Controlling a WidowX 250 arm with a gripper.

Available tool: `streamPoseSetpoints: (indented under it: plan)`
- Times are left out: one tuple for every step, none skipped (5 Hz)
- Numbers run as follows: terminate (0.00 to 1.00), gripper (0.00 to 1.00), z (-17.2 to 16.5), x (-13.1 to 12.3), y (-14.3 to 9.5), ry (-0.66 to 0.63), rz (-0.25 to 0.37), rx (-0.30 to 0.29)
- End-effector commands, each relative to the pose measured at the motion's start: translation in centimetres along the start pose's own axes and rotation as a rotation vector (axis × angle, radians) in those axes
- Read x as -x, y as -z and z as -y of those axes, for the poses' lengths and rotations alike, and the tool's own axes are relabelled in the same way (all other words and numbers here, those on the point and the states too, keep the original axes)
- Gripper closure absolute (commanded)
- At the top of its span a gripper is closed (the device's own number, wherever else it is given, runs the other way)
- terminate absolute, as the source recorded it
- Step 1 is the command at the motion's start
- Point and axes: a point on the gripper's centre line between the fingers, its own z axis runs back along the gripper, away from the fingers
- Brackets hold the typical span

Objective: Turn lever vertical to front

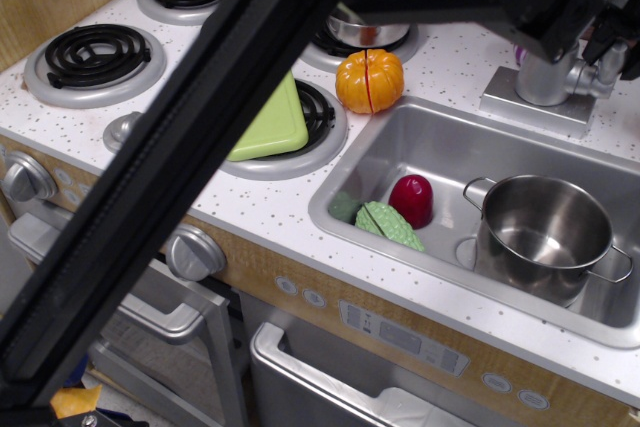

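Observation:
The lever [603,74] is a short shiny silver handle jutting to the right from the silver tap column [545,75], which stands on a flat grey base [520,103] behind the sink. My gripper [612,42] is at the top right, right at the lever. Its dark fingers [628,55] sit over and beside the lever's end, partly cut off by the frame edge. I cannot tell whether they are shut on it. My black arm crosses the view from the lower left to the upper right and hides part of the stove.
The sink [345,182] holds a steel pot [545,237], a red toy [411,197] and a green toy [390,225]. An orange toy [370,80] and a green plate [268,125] lie by the burners. Stove knobs [193,252] line the front.

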Motion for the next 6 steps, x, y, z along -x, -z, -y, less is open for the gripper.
streamPoseSetpoints:
  plan:
    - [0.0,1.0,-1.1,-0.2,-3.3,-0.056,0.044,0.032]
    - [0.0,1.0,-1.0,0.7,-2.8,-0.072,0.038,0.045]
    - [0.0,1.0,-0.9,1.4,-2.1,-0.083,0.029,0.065]
    - [0.0,0.0,-0.5,2.2,-1.5,-0.104,0.023,0.066]
    - [0.0,0.0,-0.5,2.6,-1.1,-0.115,0.023,0.076]
    - [1.0,0.0,-0.3,2.9,-0.8,-0.126,0.021,0.074]
